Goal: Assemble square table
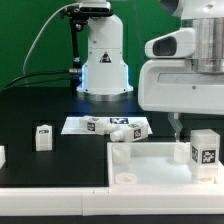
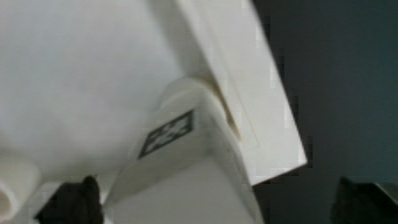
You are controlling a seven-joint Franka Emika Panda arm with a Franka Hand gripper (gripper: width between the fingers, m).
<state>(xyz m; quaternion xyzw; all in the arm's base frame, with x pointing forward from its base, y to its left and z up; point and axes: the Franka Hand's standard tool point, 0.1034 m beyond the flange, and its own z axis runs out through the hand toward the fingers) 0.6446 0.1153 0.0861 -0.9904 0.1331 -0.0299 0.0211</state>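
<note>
The square table top (image 1: pixel 150 168) lies flat at the front of the exterior view's right, with raised corner sockets (image 1: pixel 120 153). One tagged white leg (image 1: pixel 205 150) stands upright on its right corner. My gripper (image 1: pixel 179 128) hangs just above the top, around that leg, a finger on either side. In the wrist view the top (image 2: pixel 89 70) fills the left of the picture and the tagged leg (image 2: pixel 178 135) rises toward the camera between my fingertips (image 2: pixel 71 203). The gripper (image 2: pixel 217 205) is open, and neither finger touches the leg. Another leg (image 1: pixel 43 137) stands alone on the black surface at the left.
The marker board (image 1: pixel 78 125) lies in the middle with loose tagged legs (image 1: pixel 126 128) on it. The robot base (image 1: pixel 104 65) stands behind. A long white rail (image 1: pixel 50 205) edges the front. A white piece (image 1: pixel 2 155) shows at the far left edge.
</note>
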